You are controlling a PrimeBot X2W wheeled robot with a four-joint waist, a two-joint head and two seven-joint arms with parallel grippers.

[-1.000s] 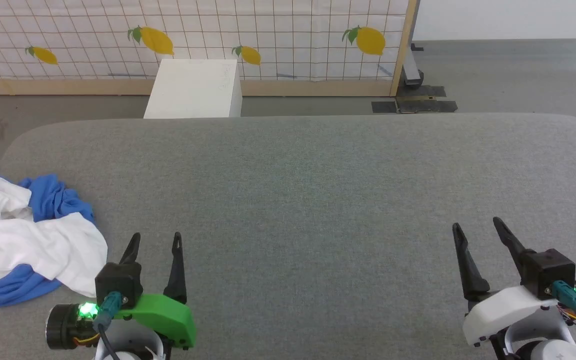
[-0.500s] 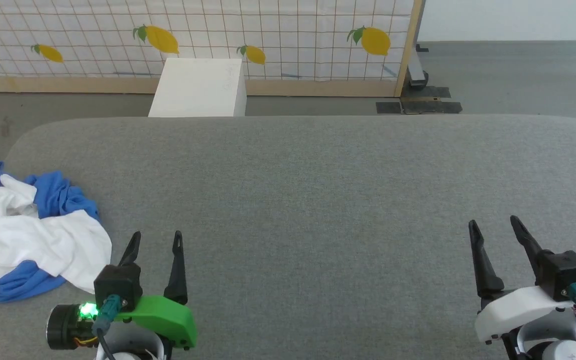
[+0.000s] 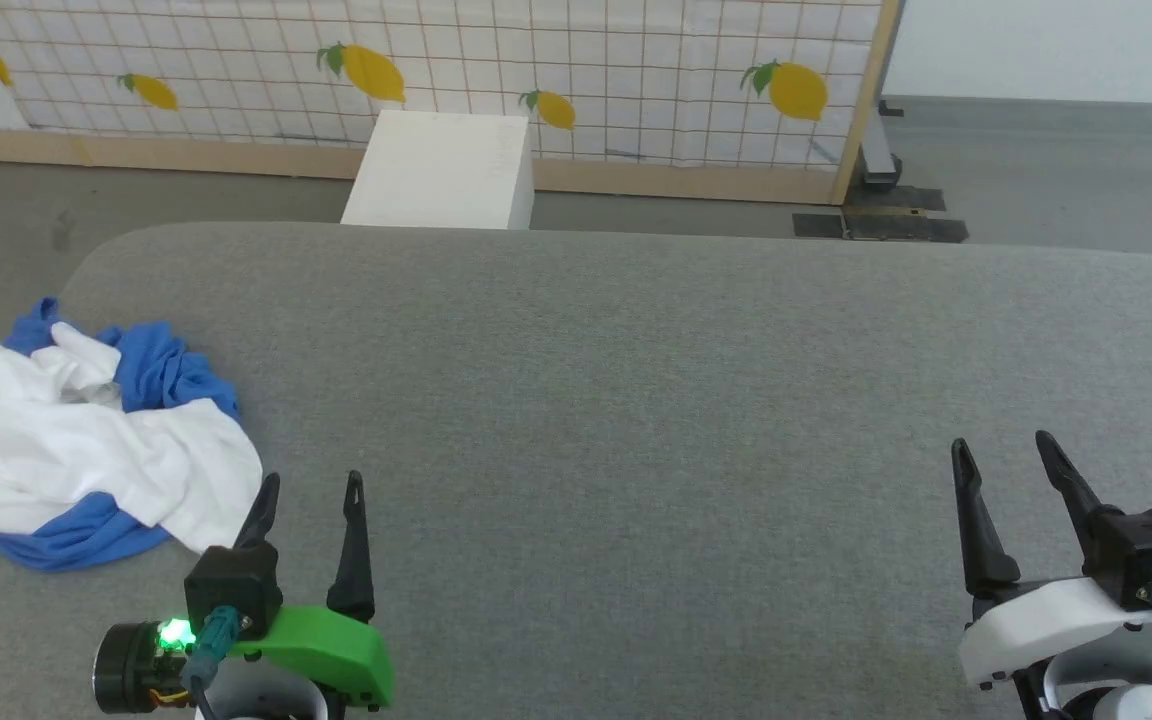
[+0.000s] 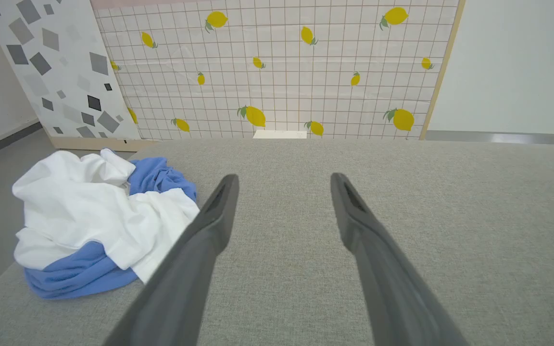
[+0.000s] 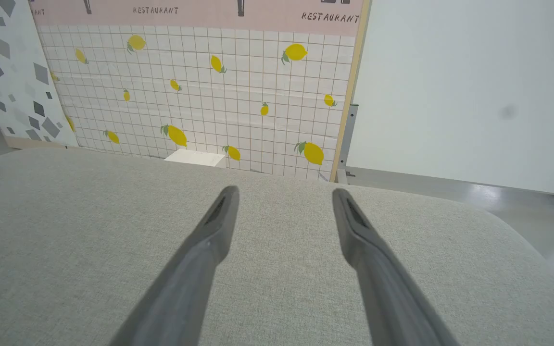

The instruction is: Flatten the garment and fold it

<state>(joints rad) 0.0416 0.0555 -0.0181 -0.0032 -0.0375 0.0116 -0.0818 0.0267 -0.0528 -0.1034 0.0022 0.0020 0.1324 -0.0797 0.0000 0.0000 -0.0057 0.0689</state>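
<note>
The soft, thin T-shirt with a white body and bright blue sleeves (image 3: pixel 96 450) lies crumpled in a loose heap against the left edge of the grey fabric-covered table (image 3: pixel 636 400), about midway between its near and far corners. None of it has been flattened yet.

The left hand (image 3: pixel 312 480) is at the near edge, just beside the heap's near-right white fold. Its two dark fingers are spread wide and hold nothing. The right hand (image 3: pixel 1000 441) is near the near right corner, well apart from the shirt, equally wide open and empty.

The cloth looks light and limp, so it will likely sag and drag along the table's rough covering rather than slide. A pinch on the blue band (image 4: pixel 72 276) showing along the heap's near side seems the surest hold, since that is probably a hem or sleeve edge.
</note>
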